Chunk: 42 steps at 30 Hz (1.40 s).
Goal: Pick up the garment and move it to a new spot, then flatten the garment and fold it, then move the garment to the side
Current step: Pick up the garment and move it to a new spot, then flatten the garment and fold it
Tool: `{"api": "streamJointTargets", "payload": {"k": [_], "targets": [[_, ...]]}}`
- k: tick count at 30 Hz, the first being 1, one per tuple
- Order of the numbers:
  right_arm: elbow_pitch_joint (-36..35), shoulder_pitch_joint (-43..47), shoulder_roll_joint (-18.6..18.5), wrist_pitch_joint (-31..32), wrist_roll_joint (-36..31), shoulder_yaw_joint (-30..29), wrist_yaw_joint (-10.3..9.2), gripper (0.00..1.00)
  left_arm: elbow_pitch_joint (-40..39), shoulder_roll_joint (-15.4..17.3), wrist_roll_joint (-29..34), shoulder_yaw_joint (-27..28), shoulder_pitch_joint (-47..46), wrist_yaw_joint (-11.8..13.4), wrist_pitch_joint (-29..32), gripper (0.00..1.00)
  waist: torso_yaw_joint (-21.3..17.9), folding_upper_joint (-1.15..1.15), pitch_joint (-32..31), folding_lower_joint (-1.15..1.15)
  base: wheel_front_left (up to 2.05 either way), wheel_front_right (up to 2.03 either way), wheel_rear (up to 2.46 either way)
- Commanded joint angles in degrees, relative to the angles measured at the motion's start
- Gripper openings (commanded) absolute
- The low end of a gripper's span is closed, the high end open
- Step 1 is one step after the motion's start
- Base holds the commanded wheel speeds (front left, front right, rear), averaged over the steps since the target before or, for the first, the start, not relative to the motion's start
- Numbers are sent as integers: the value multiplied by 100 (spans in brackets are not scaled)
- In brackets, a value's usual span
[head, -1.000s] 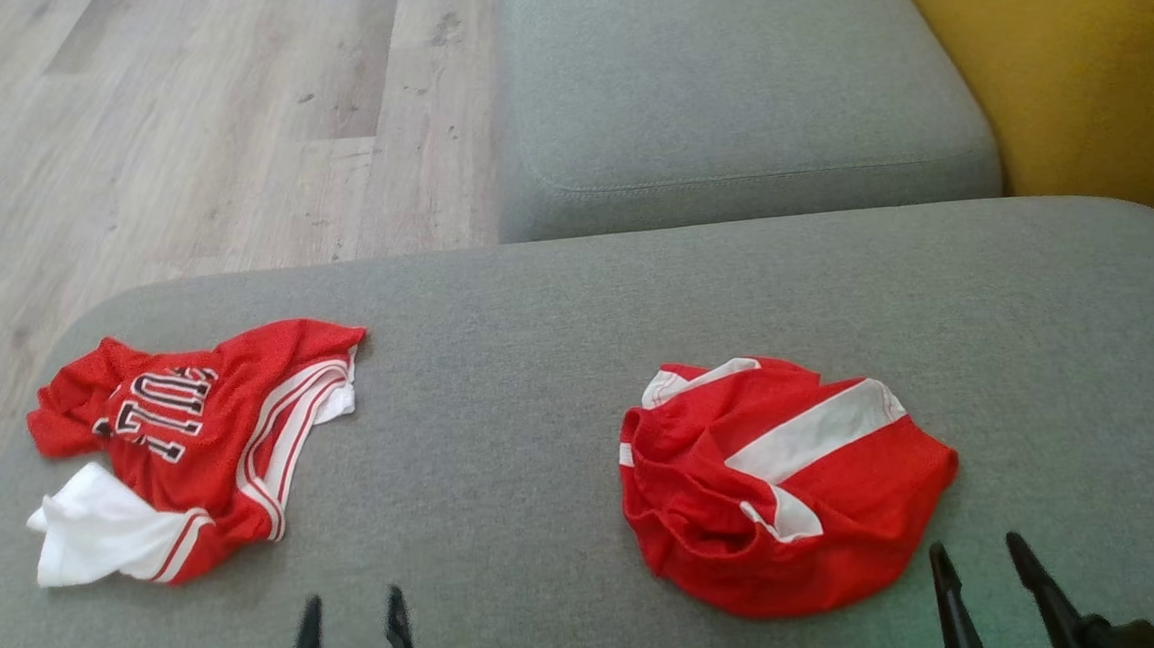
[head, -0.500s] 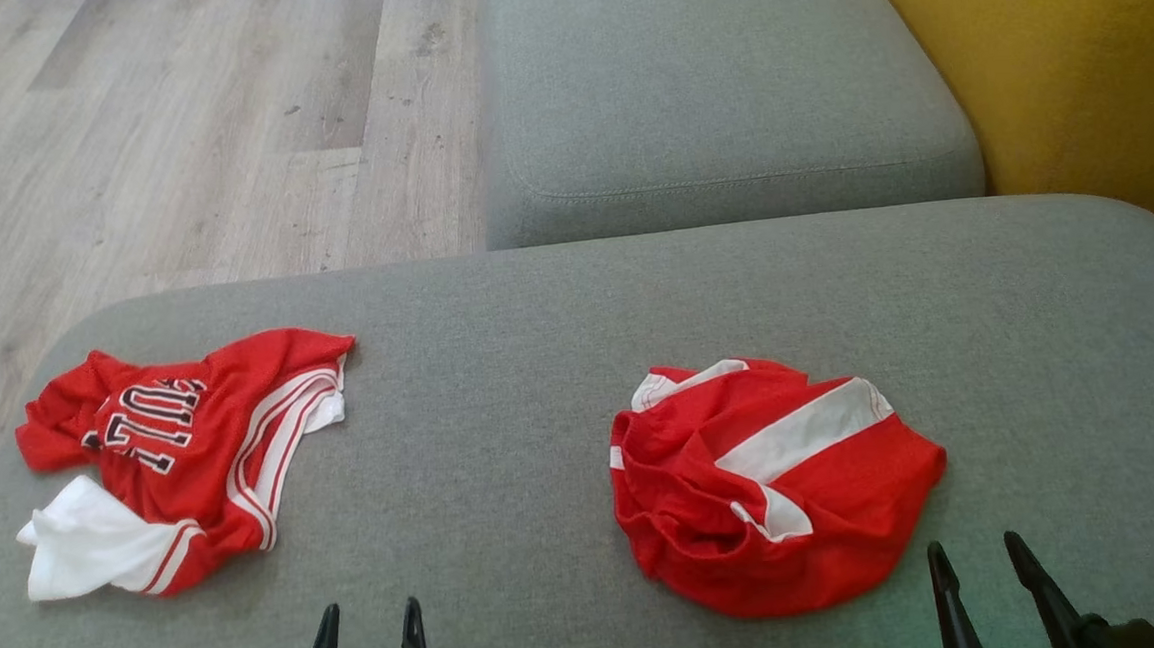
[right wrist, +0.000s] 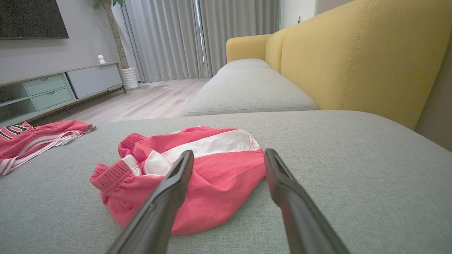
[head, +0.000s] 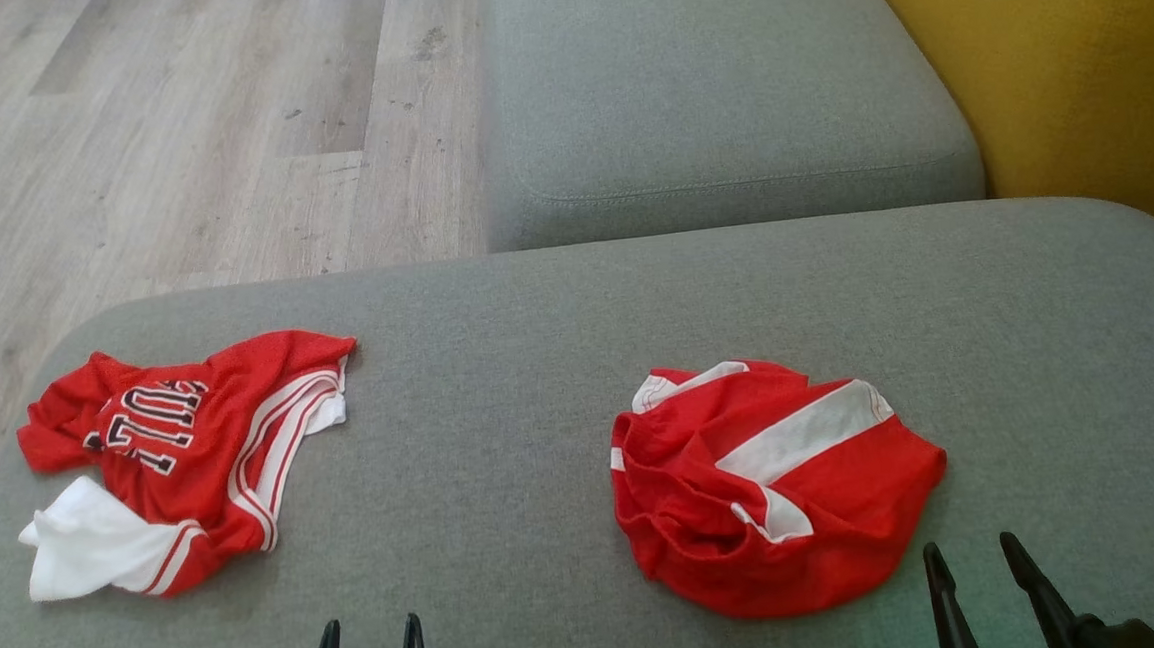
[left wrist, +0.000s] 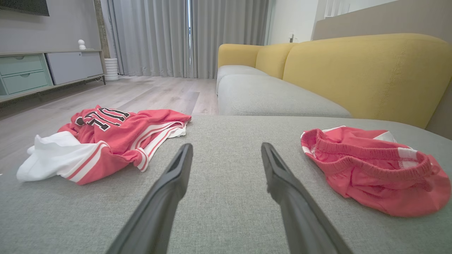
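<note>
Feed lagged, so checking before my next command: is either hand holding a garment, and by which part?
Nothing is held. Left hand and right hand are both open and empty; the red shorts and the jersey lie loose.

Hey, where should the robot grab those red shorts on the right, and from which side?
Likely the gathered elastic waistband of the red shorts, along their left edge. It stands up as a thick ridge, while the rest lies crumpled. Come from the left, straddling it.
</note>
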Motion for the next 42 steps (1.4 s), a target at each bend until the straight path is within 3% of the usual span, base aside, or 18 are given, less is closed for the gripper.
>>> {"api": "streamJointTargets", "payload": {"k": [1, 12, 15, 21, 28, 34, 42], "targets": [[-181, -218, -56, -36, -22, 143, 43, 100, -137, -85, 67, 211, -195, -32, -30, 100, 8, 0, -1, 0, 0, 0, 0], [-228, -253, -56, -36, -74, 167, 43, 100, -173, -90, 46, 143, -263, -54, -30, 100, -26, 0, 59, 0, 0, 0, 0], [-285, -273, -56, -36, -157, 120, 43, 100, -178, -91, -232, -38, -440, -115, -30, 100, -73, 0, 145, 0, 0, 0, 0], [-459, -341, -56, -36, -368, 172, 43, 100, 61, -91, -684, -1068, -1288, -397, 39, 100, -260, 0, 426, 0, 0, 0, 0], [-527, -476, -56, -36, -465, 230, 43, 100, 107, -91, -1703, -2408, -2462, -604, 918, 100, -593, 0, 780, 0, 0, 0, 0], [-573, -586, -56, -36, -447, 210, 43, 100, 437, -91, -2458, -2972, -3226, -409, 1916, 100, -914, 0, 988, 0, 0, 0, 0], [-635, -716, -56, -36, -448, 176, 43, 100, 944, -92, -3159, -3086, -3701, -81, 2566, 100, -1162, 0, 1185, 0, 0, 0, 0]]}}
